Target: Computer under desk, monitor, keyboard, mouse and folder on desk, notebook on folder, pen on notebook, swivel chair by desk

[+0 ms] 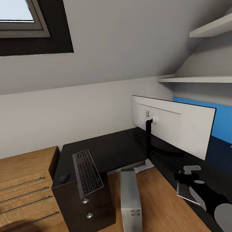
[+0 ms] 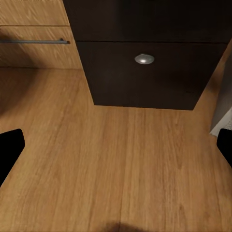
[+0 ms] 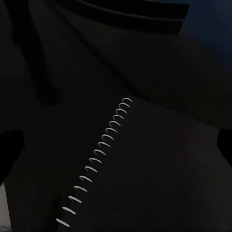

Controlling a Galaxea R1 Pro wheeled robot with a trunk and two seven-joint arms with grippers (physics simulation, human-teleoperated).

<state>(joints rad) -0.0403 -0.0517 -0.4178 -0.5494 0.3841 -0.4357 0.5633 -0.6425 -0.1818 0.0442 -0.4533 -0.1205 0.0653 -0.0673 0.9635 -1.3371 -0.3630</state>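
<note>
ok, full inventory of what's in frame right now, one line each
desk: 1, glossy black L-shaped top, centre to right
drawers: 2, dark with round silver knobs, at the desk's near left end
monitor: 1, white back facing the camera, black stand, on the desk
keyboard: 1, black, on the desk's left end
mouse: 1, black, left of the keyboard
computer: 1, light grey tower, on the wood floor by the drawers
notebook: 1, dark with white spiral binding, on the desk at right
wood cabinet: 1, light wood, left
shelves: 2, white, upper right
window: 1, upper left
right gripper: black and grey, over the notebook, jaws open
left gripper: black fingertips, over the floor, jaws open
</note>
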